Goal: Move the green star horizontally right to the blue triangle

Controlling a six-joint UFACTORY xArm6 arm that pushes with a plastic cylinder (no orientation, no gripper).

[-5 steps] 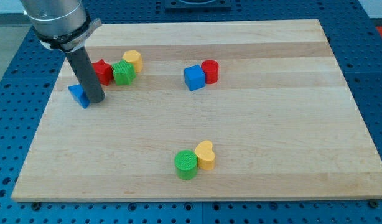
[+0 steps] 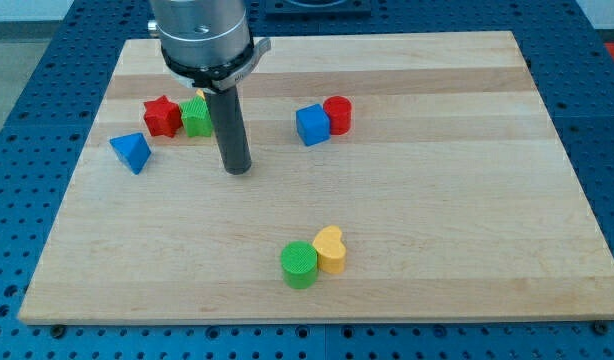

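A pale wooden worktop (image 2: pixel 437 200) lies on a blue perforated base (image 2: pixel 27 90), evenly lit from above.

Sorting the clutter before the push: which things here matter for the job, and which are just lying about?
Job: green star, blue triangle, my tip.

Lying about: red star, blue cube, red cylinder, green cylinder, yellow heart.

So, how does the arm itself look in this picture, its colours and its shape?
The arm ends in a wide, shiny metallic grey cylinder with a darker band and a small flange at its lower edge. From it hangs a straight dark grey rod, round and plain, down to my tip. No cables or markings show.
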